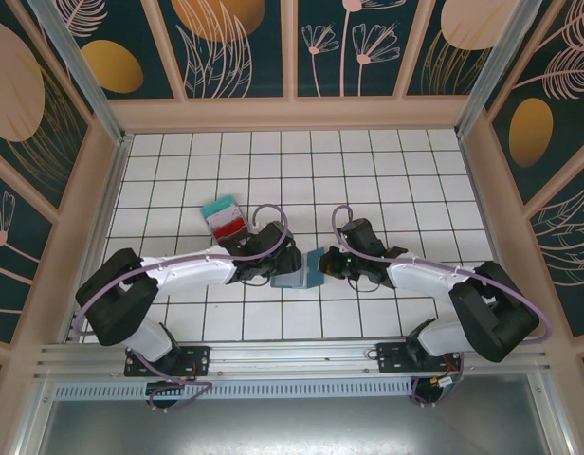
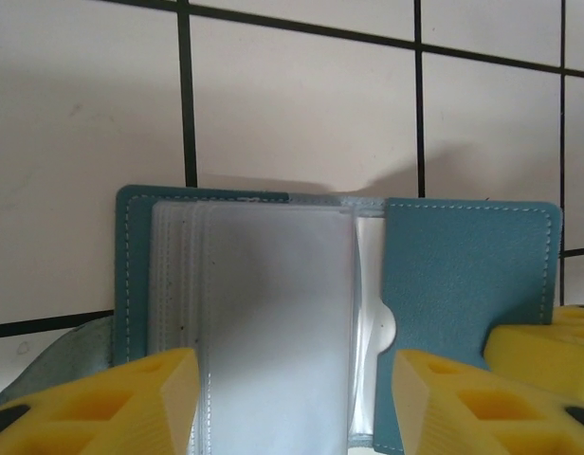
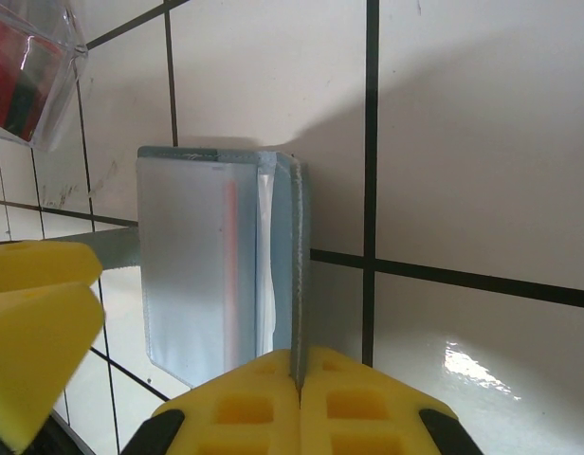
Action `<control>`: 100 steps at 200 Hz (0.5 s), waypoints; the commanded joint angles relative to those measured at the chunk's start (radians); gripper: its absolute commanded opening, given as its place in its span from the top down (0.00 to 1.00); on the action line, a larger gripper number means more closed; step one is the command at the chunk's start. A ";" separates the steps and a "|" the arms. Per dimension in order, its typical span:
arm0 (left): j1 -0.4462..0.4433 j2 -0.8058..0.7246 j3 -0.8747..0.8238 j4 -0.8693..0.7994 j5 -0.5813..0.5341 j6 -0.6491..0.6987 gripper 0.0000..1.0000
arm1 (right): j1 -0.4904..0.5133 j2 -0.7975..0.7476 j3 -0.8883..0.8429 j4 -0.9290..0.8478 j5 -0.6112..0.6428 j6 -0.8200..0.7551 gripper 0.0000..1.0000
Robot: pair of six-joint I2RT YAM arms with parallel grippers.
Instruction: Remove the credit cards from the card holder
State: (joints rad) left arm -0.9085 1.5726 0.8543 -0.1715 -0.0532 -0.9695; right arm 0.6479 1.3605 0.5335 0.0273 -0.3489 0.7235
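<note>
Step in hand: extraction, late stage by my reading. A clear plastic box with red and teal things in it (image 1: 224, 218) lies on the table (image 1: 368, 171), just behind the left arm's wrist. The holder lies open on its back between the two grippers, near the table's front middle.

Right gripper (image 3: 297, 403): jaws closed on one cover of the holder, pinching its edge and keeping it raised and spread.

Left gripper (image 2: 292, 384): jaws wide apart, one finger on each side of the clear sleeves (image 2: 273, 303), low against the holder. Nothing is held. Whether the pads touch the plastic, I cannot tell.

Contents: from the left wrist the sleeves look frosted and empty. From the right wrist a faint red stripe (image 3: 230, 275) shows through the plastic. It may be the edge of a remaining card; not certain.

Next move, as I judge it: if a card remains, the left fingers must narrow onto its exposed edge alone, not the sleeve, and draw it out along the pocket while the right grip holds firm. Risk: the soft holder folds or drags along with the pull.
</note>
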 commanded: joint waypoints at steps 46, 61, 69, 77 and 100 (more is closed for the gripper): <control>0.007 0.065 0.003 -0.023 0.000 0.008 0.46 | 0.006 0.003 -0.015 0.026 -0.005 0.019 1.00; 0.007 0.071 0.003 -0.022 0.000 0.008 0.46 | 0.006 0.003 -0.016 0.026 -0.005 0.019 1.00; 0.007 0.077 0.003 -0.019 0.006 0.013 0.46 | 0.006 0.005 -0.017 0.027 -0.005 0.018 1.00; 0.007 0.083 0.005 -0.015 0.013 0.015 0.46 | 0.006 0.006 -0.017 0.028 -0.005 0.020 1.00; 0.007 0.094 0.007 -0.003 0.035 0.022 0.46 | 0.006 0.011 -0.015 0.032 -0.008 0.019 1.00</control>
State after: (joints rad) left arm -0.9085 1.6424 0.8543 -0.1711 -0.0425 -0.9672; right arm 0.6479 1.3605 0.5335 0.0303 -0.3489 0.7383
